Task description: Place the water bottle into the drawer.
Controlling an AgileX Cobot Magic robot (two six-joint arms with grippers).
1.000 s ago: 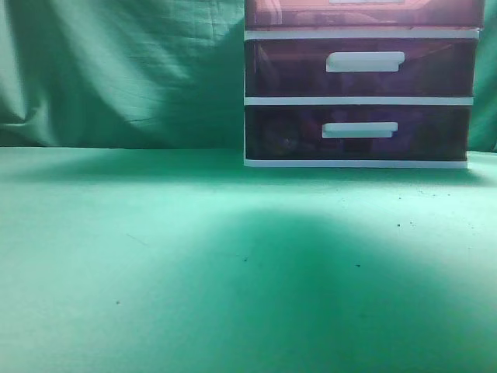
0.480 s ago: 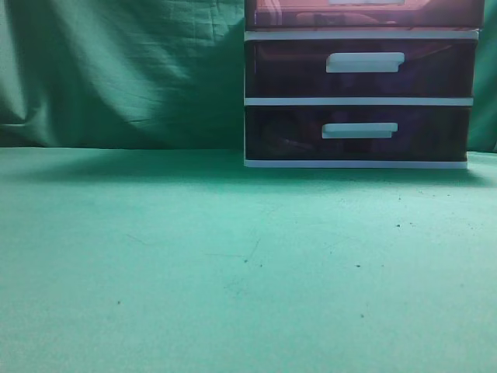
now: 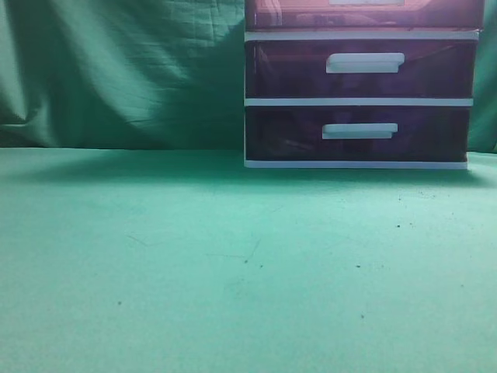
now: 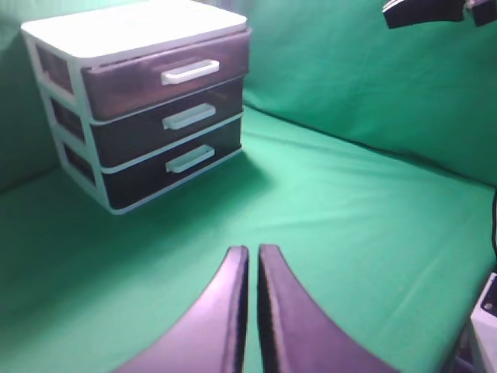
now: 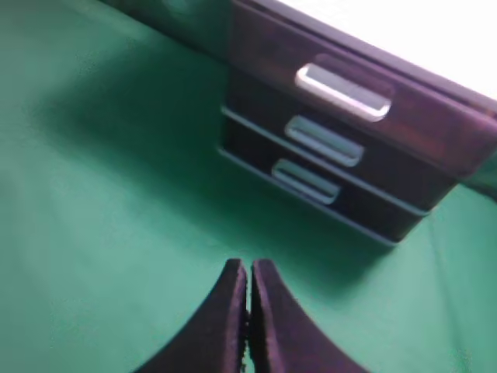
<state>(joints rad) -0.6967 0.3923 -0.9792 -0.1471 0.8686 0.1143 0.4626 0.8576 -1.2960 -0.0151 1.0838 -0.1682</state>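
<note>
No water bottle shows in any view. The drawer (image 3: 295, 14), reddish-pink with a white bar handle, is the top one of a white-framed unit and looks shut. It also shows in the left wrist view (image 4: 124, 81) and the right wrist view (image 5: 264, 54). My left gripper (image 4: 252, 250) is shut and empty, held above the green cloth well away from the unit. My right gripper (image 5: 248, 264) is shut and empty, above the cloth in front of the unit. Neither gripper shows in the exterior view.
Two darker purple drawers (image 3: 287, 70) (image 3: 283, 134) sit below the top one, both shut. A green cloth (image 3: 194, 256) covers the table and hangs as a backdrop. Part of the other arm (image 4: 423, 9) shows at the top right of the left wrist view.
A dark shadow that lay across the middle of the table one second ago has gone. The drawer unit has not moved.
</note>
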